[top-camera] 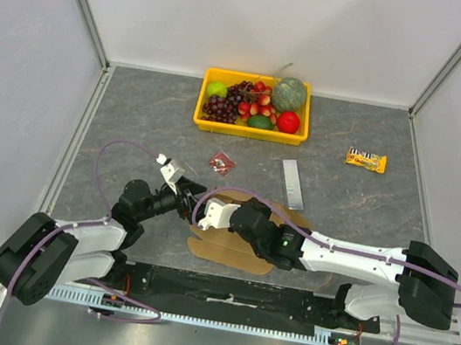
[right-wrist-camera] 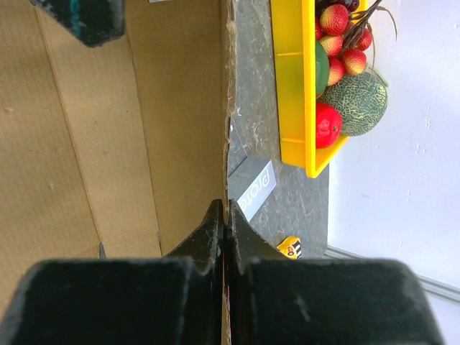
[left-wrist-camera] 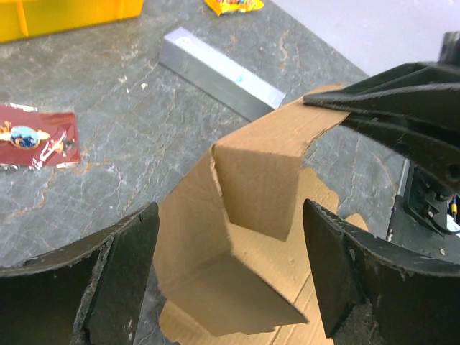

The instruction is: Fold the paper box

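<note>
The paper box (top-camera: 231,250) is a brown cardboard sheet lying between the two arms near the table's front, partly under the right arm. In the left wrist view the box (left-wrist-camera: 259,180) has a wall and a flap standing up from its flat base. My left gripper (left-wrist-camera: 230,215) is open, with one finger on each side of the raised part and touching nothing; it also shows in the top view (top-camera: 182,186). My right gripper (right-wrist-camera: 227,214) is shut on the top edge of an upright cardboard wall (right-wrist-camera: 180,122). The right gripper shows in the top view (top-camera: 204,206).
A yellow tray (top-camera: 201,107) of fruit stands at the back centre. A red packet (top-camera: 222,163) and a silver bar (top-camera: 292,183) lie just beyond the box. A yellow candy bar (top-camera: 365,160) lies at the back right. Walls enclose the table.
</note>
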Robot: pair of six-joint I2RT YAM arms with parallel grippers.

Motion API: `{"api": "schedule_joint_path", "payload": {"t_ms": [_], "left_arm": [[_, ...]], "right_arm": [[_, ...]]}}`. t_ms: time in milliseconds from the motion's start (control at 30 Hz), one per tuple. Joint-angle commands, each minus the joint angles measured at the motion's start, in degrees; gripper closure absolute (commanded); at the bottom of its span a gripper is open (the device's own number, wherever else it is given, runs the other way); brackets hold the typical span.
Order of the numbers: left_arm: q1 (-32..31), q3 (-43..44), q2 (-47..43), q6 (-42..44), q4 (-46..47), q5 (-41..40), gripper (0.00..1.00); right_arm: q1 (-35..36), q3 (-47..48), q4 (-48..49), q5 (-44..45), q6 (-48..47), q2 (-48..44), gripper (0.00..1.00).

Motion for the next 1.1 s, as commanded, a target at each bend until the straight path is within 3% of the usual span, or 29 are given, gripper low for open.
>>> {"api": "schedule_joint_path", "payload": {"t_ms": [0,200,400,567,767,1067], "left_arm": [[-0.2,-0.2,-6.4,-0.6,2.0,-0.7,0.13],[1.0,0.8,-21.2,-0.1,-9.3,-4.5,0.12],[4.2,-1.4,-31.2,-1.5,-21.5,-19.4,0.08],[5.8,0.6,-25.8,-2.5,-27.2,-22.1,0.08],[5.8,3.4,-16.5,-3.0,-27.8,-20.4,0.1],[5.7,2.5,-15.6,-4.3,-25.6,-17.1,0.2]], "right_arm": [[0.1,-0.5,3.0,-0.3,0.5,0.0,1.0],[-0.2,-1.1,3.2,-1.2,1.6,-0.1,1.0],[-1.0,-1.1,3.6,-2.1,2.3,-0.2,1.0],[-1.1,-1.0,3.5,-2.8,2.5,-0.2,1.0],[-1.5,-0.9,3.5,-3.5,2.7,0.0,1.0],[-2.5,-0.8,3.6,-2.6,1.8,2.2,1.0]]}}
